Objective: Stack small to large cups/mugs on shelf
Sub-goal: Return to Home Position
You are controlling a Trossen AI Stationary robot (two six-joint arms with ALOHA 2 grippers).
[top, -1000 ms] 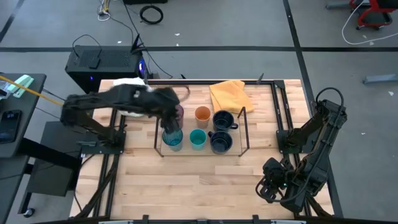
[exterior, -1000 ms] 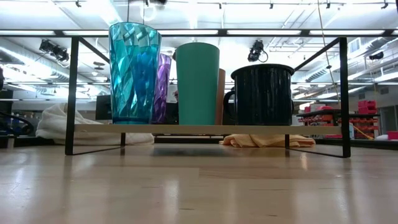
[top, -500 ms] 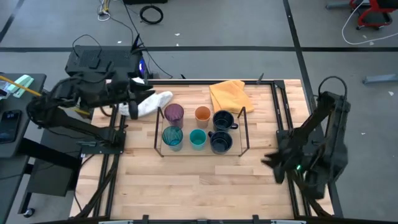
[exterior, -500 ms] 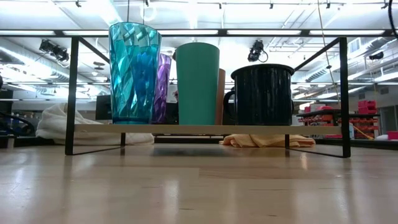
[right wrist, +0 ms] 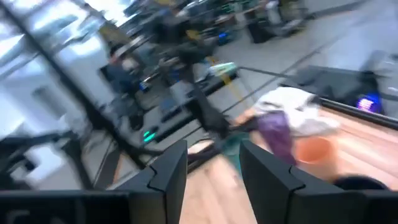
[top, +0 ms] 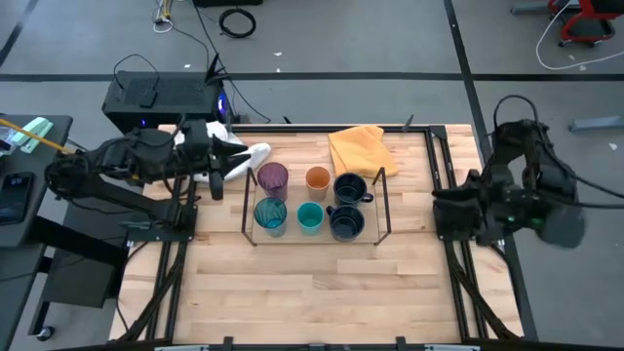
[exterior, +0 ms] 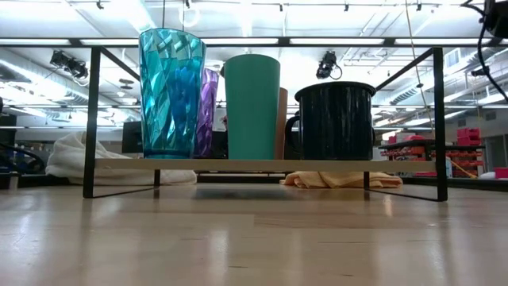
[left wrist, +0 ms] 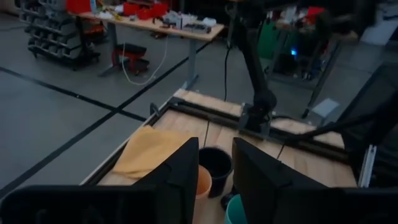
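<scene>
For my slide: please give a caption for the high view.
Six cups fill the wire shelf; left arm and right arm flank it.

Six cups (top: 309,216) upright on wire shelf (top: 387,210) (two rows of three).

On the counter (top: 312,292) I saw the shelf (exterior: 238,165) carrying two rows of three vessels, the rear mug (top: 349,187) and front mug (top: 345,222) rightmost, a cloth (top: 359,148) behind.

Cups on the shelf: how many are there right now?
6, all visible from above. Back row: purple tumbler, orange cup, navy mug. Front row: patterned teal-blue cup, small teal cup, second navy mug.
</scene>
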